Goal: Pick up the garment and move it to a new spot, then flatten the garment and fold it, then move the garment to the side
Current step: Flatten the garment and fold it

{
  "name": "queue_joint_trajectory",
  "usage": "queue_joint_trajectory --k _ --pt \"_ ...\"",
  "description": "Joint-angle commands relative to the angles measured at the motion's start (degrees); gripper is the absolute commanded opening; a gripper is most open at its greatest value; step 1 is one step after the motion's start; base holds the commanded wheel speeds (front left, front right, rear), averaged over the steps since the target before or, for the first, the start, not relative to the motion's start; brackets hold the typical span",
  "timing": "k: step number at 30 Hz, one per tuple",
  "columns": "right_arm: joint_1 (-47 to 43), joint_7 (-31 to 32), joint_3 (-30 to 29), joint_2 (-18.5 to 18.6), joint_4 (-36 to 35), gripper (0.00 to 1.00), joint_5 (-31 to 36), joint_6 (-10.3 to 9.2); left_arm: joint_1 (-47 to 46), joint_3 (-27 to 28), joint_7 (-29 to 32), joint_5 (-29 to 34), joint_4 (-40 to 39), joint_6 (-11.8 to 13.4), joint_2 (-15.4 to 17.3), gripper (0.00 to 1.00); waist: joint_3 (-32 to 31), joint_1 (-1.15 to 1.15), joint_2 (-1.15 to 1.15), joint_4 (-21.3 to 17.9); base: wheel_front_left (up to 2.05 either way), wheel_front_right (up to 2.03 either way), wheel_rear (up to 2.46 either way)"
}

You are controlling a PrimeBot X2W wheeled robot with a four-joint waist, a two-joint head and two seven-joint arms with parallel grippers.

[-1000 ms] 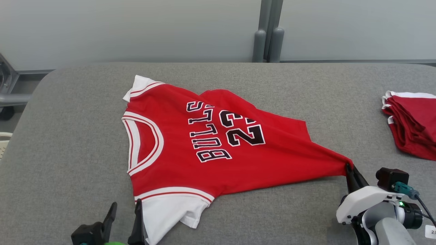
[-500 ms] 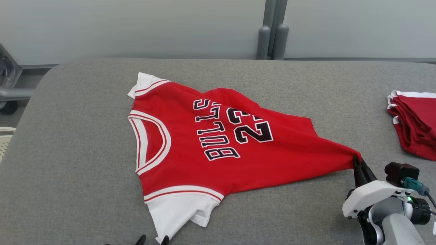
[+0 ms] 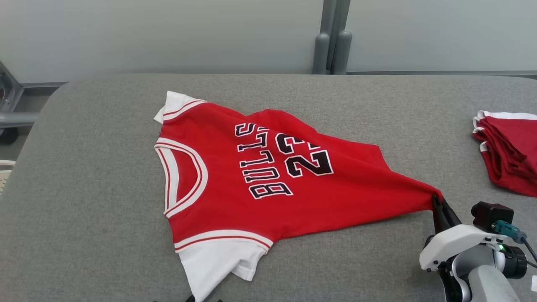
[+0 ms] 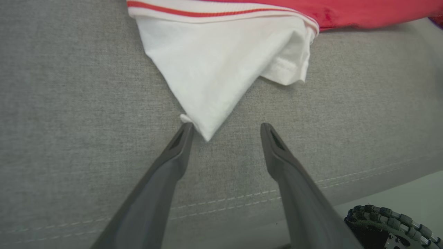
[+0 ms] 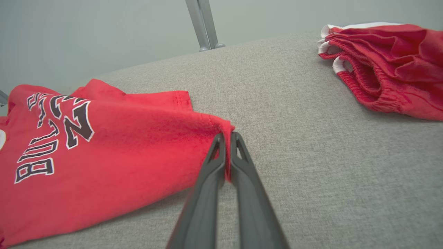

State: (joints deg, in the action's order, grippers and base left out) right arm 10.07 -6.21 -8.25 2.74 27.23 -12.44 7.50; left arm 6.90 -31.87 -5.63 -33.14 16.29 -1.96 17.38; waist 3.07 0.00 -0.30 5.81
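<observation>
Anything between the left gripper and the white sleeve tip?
Nothing visible. The sleeve tip of the jersey lies between the fingertips of the open left gripper, on bare grey cushion.

The table (image 3: 84,188) is being looked down on by the forward-facing head camera. The garment (image 3: 235,188) is being framed closely at its white sleeve (image 4: 214,79) from the left wrist and at its red hem corner (image 5: 193,138) from the right; both are being shared with the head view.

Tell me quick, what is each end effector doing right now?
Left end effector: open, holding nothing.
Right end effector: closed on a corner of the red jersey.
</observation>
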Motion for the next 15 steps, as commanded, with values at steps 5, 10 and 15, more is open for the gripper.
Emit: queue_joint_trajectory --k 5,10,15 --pt "-0.5 -0.53 0.19 0.3 0.16 0.0 -0.37 -0.02 -3.2 -0.16 -2.09 0.36 4.52 -0.61 -1.19 0.77 -0.02 0.0 0.3 -1.01 0.0 0.0 0.0" --pt "-0.61 -0.71 0.24 0.3 0.28 0.0 -0.4 -0.02 -4.22 0.31 -4.6 -0.1 6.53 -1.08 -1.93 0.07 -0.13 0.0 0.3 -1.4 0.0 0.0 0.0" --pt "-0.96 -1.19 0.02 0.3 0.01 0.0 -0.45 -0.02 -3.86 2.03 -7.44 -1.54 5.01 -1.87 -2.67 0.0 -0.45 0.0 0.3 -1.18 0.0 0.0 0.0"
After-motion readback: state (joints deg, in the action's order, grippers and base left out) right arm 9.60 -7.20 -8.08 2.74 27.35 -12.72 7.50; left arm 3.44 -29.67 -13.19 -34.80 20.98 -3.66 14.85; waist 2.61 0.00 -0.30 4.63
